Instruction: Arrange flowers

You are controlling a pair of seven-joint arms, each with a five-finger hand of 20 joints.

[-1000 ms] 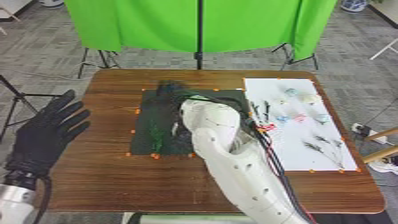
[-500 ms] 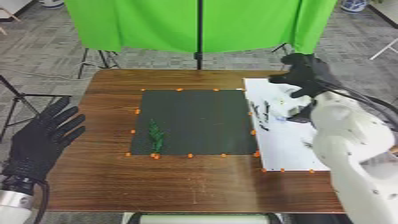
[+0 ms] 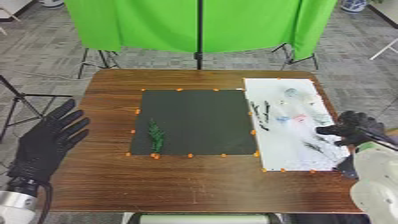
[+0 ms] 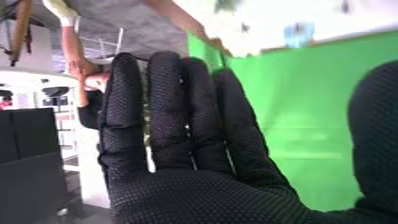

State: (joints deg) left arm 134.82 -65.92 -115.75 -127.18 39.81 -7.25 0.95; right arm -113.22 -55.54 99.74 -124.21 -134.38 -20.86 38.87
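Noted just now: right hand [image 3: 355, 128] pulled from above the dark mat's far edge, across the far part of the white sheet [image 3: 277, 137], to its right edge, near the dark wispy sprigs [image 3: 314, 147]. With that, dark mat [image 3: 197, 117] in full sight again.

From right wrist view: fingers straight, thumb set wide apart, nothing gripped. Wide open and empty, then.

At left edge, in head view: left hand [image 3: 43, 145] beside the mat, fingers extended, also empty; likely waiting.

On the mat's near left part: green leafy sprig [image 3: 156, 136], lying lengthwise, in the same spot as a half second ago. On the sheet: pink flower [image 3: 300, 118] and blue flower [image 3: 283, 119] side by side, slender dark stems [image 3: 265, 114] along the left edge.

Meaning for the task: probably between picks, with only greenery laid out so far and arranging at an early stage. Next, by judgement: lower to one stem, pinch low, lift clear, carry over to the mat. Worth watching for: thin stems slipping from gloved fingers, or neighbouring blooms dragged along.
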